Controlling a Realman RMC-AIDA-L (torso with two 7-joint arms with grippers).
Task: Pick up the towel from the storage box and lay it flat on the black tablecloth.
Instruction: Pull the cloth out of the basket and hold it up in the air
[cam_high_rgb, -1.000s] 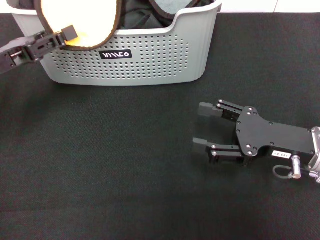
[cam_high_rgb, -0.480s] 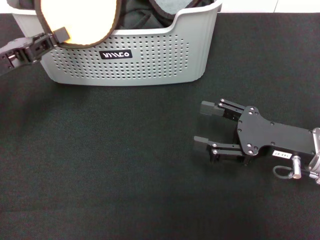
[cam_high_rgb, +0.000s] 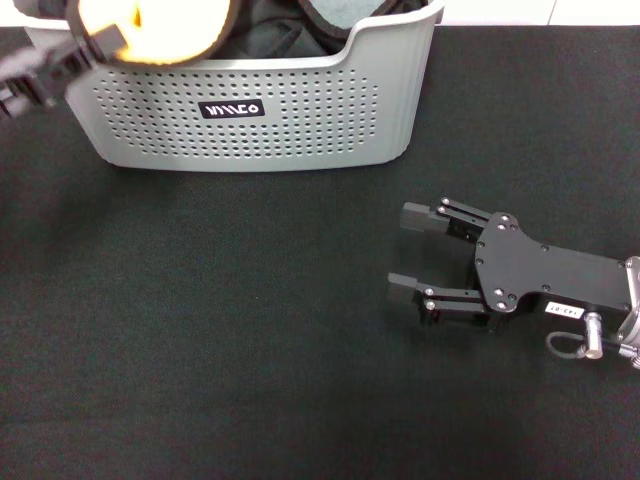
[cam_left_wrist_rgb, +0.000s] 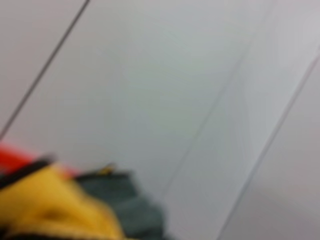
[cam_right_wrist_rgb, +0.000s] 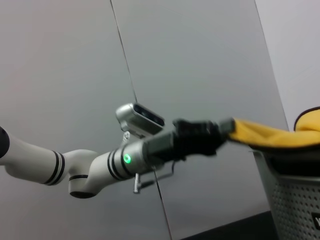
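Observation:
The towel (cam_high_rgb: 165, 28) shows its cream-yellow face and dark border, hanging over the far-left rim of the light grey storage box (cam_high_rgb: 300, 115). My left gripper (cam_high_rgb: 105, 42) is shut on the towel's edge and holds it raised at the box's left corner. The right wrist view shows that gripper (cam_right_wrist_rgb: 225, 129) pinching the yellow towel (cam_right_wrist_rgb: 270, 137) above the box (cam_right_wrist_rgb: 295, 200). The left wrist view shows the towel (cam_left_wrist_rgb: 45, 205) close up, yellow and grey-green. My right gripper (cam_high_rgb: 402, 248) hovers open and empty above the black tablecloth (cam_high_rgb: 200, 320), to the right of the box.
Bunched black fabric (cam_high_rgb: 280, 22) fills the inside of the box. A pale strip of table (cam_high_rgb: 540, 12) shows beyond the cloth's far edge. The right arm's body (cam_high_rgb: 560, 285) rests at the right side.
My left gripper has moved up and to the left with the towel's edge, pulling the towel higher against the box's rim. The right gripper has hardly moved.

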